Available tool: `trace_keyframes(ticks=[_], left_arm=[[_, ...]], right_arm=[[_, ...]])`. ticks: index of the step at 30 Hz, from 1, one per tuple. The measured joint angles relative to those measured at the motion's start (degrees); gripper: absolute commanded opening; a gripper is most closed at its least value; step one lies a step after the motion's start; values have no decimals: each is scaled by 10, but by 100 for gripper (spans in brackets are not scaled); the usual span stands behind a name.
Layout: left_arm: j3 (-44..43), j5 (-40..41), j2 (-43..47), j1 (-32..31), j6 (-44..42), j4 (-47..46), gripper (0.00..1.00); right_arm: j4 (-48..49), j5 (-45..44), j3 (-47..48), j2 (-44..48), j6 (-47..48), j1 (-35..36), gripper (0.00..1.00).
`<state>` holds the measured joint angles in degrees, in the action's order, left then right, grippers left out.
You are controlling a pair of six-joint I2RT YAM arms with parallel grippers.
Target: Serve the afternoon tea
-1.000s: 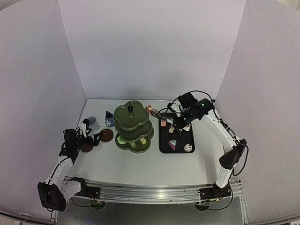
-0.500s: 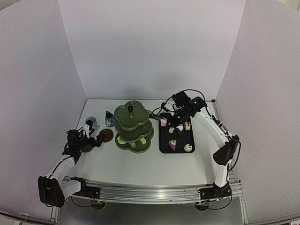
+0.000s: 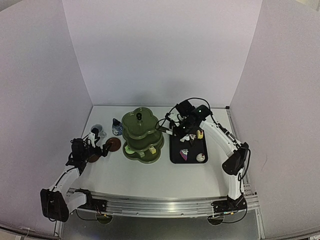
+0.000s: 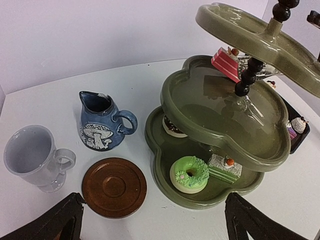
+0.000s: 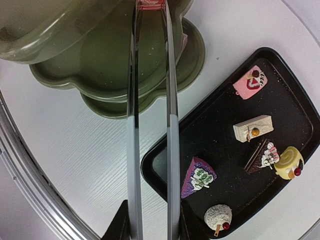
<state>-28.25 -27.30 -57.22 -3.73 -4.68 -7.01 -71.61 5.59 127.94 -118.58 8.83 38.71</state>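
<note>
The dark green three-tier stand [image 3: 142, 132] stands mid-table. My right gripper [image 5: 152, 225] is shut on the metal tongs [image 5: 172, 125]. The tongs reach over the stand's middle tier [image 4: 220, 120] and pinch a pink cake [image 4: 225, 62] at their tip. The bottom tier holds a green donut [image 4: 189, 174], a green slice [image 4: 225, 167] and a chocolate cake [image 4: 172, 127]. My left gripper [image 4: 155, 225] is open and empty just short of a brown coaster [image 4: 114, 186]. The white mug [image 4: 30, 152] and the blue-and-white pot [image 4: 102, 122] stand behind the coaster.
The black tray [image 5: 300, 115] lies right of the stand with several cakes, among them a purple wedge [image 5: 198, 176], a white ball [image 5: 218, 217] and a yellow roll [image 5: 289, 162]. White walls enclose the table on three sides.
My right arm has swung left, carrying the tongs and the pink cake from beside the stand's back right edge to the stand's middle tier. My left arm has moved slightly right.
</note>
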Motion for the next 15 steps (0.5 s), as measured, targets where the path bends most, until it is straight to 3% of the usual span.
trace_keyframes(ticks=[4,15], left_arm=[[0,4,4,0,0,0,99],[0,5,5,0,-2,2,99]], right_arm=[[0,-8,0,0,0,1,29],[1,-10,8,0,-4,5,32]])
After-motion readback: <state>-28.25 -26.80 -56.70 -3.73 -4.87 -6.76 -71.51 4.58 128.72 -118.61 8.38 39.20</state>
